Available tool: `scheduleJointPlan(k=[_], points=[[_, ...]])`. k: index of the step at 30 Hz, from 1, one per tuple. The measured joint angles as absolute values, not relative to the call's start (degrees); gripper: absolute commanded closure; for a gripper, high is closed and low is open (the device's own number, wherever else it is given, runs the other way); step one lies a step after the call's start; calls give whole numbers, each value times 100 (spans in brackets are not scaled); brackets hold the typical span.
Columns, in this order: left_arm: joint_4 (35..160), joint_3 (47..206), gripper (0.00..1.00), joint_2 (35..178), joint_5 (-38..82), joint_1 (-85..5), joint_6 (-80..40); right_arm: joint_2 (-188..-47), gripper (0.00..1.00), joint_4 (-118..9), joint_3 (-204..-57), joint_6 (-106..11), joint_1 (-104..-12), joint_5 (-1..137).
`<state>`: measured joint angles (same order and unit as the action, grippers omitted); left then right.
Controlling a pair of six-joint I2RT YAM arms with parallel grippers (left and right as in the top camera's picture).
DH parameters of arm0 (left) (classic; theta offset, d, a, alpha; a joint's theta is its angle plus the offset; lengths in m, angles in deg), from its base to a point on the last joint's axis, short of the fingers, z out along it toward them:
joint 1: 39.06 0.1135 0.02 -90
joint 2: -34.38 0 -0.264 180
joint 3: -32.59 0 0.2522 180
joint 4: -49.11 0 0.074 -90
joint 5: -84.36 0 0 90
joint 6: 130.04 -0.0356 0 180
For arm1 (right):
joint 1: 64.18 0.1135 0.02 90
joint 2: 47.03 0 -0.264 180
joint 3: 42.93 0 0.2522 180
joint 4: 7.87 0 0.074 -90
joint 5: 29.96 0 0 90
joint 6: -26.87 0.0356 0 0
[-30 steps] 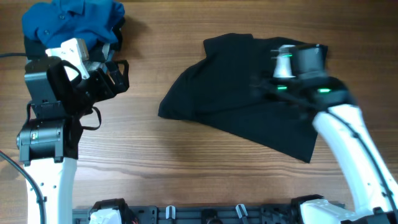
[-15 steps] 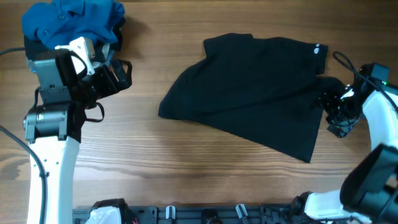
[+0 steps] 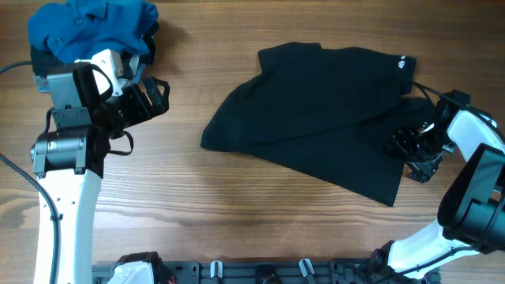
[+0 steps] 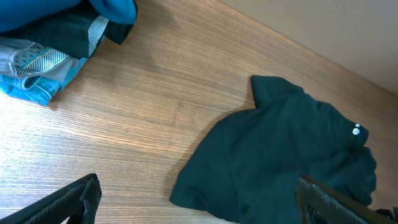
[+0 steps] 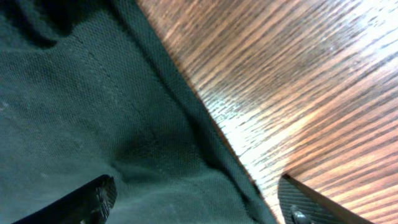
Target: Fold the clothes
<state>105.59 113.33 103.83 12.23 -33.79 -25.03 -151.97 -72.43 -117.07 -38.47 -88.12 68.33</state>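
One black T-shirt (image 3: 316, 126), one bright blue shirt (image 3: 91, 28), one wooden table (image 3: 197, 213).

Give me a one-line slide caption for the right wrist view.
Open right gripper straddling the stitched edge of the black T-shirt on the wooden table.

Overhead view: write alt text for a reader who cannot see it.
A rumpled black T-shirt lies on a wooden table, the right gripper open at its right edge. The left gripper hovers open near a blue shirt at top left.
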Motion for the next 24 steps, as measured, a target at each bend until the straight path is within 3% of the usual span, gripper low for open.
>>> scheduleJointPlan(k=[1, 3, 5, 12, 18, 21, 22, 24], points=[[10559, 11335, 0, 10383, 1225, -3379, -2503, -15167, 48, -7193, -11659, -3842, -8812, 6789], [10568, 11333, 0, 10383, 1225, -3379, -2503, -15099, 80, -7064, -11560, -3862, -8821, 6717], [10572, 11333, 0, 10383, 1225, -3379, -2503, -15040, 96, -6815, -11464, -3910, -8843, 6656], [10572, 11333, 0, 10383, 1225, -3379, -2503, -15024, 96, -7103, -11539, -3508, -9031, 6311], [10598, 11335, 0, 10405, 1227, -3503, -2503, -14874, 94, -8198, -12417, -2988, -10277, 5375], [10594, 11337, 0, 10536, 1225, -3752, -2503, -14603, 56, -8439, -13007, -2920, -10915, 5218], [10594, 11337, 0, 10597, 1223, -3844, -2503, -14480, 49, -8478, -13187, -2896, -11136, 5202], [10570, 11339, 0, 10778, 1225, -4080, -2503, -14275, 46, -8494, -13379, -3001, -11455, 5211]])
